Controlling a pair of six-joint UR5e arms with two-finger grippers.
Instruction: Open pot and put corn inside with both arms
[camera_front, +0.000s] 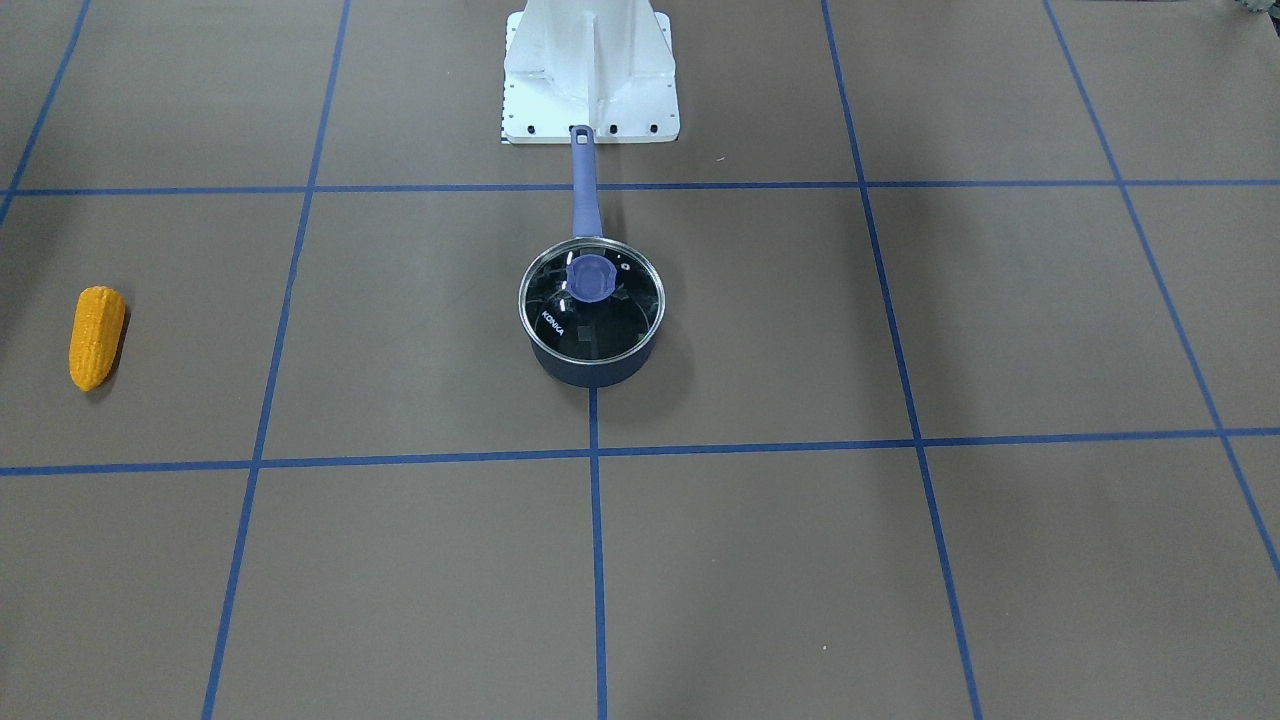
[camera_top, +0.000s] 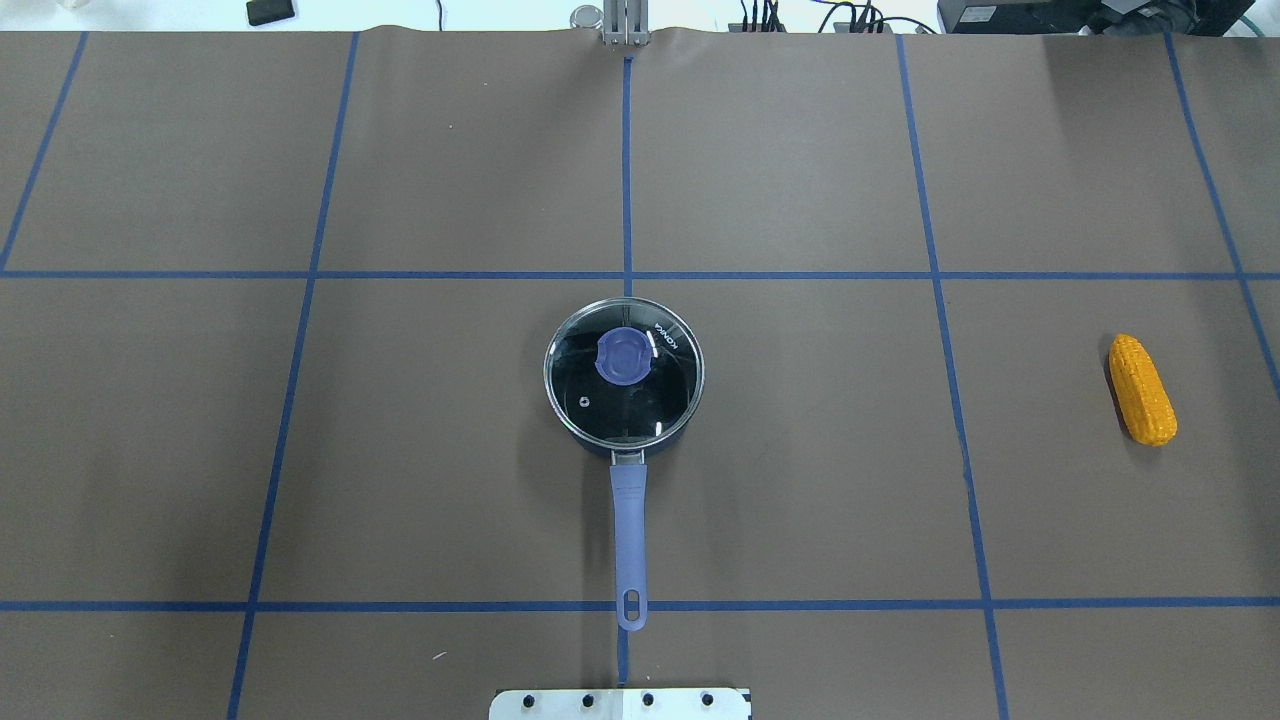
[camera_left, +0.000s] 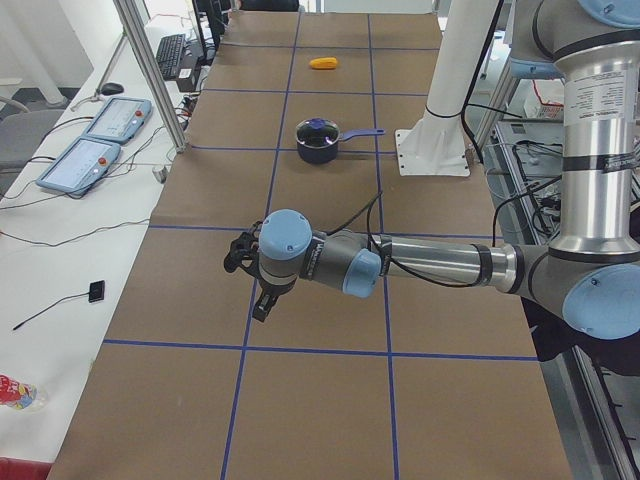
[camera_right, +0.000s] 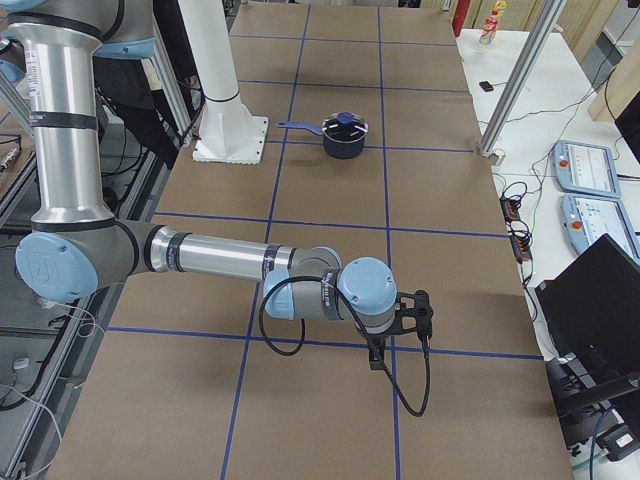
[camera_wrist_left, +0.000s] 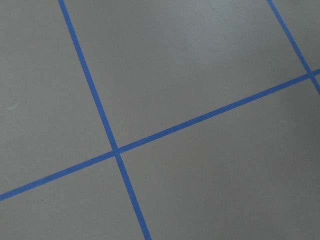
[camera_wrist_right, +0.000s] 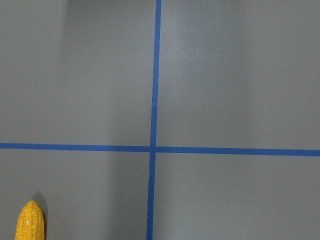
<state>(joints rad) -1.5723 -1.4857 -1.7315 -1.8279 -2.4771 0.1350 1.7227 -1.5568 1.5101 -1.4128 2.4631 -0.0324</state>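
Observation:
The dark navy pot (camera_front: 592, 368) stands mid-table with its glass lid (camera_front: 591, 300) and blue knob on it. Its lavender handle (camera_top: 629, 520) points toward the robot base. It also shows in the exterior left view (camera_left: 318, 148) and the exterior right view (camera_right: 343, 145). The corn (camera_top: 1141, 389) lies flat far out on the robot's right side, also in the front view (camera_front: 97, 336), and its tip shows in the right wrist view (camera_wrist_right: 30, 224). My left gripper (camera_left: 255, 290) and right gripper (camera_right: 400, 335) hover over bare table far from the pot. They are both open.
The brown table cover (camera_top: 800, 450) carries a grid of blue tape lines. The white robot base (camera_front: 590, 70) stands just behind the pot handle. Control pendants (camera_left: 95, 140) and cables lie on the white bench beside the table.

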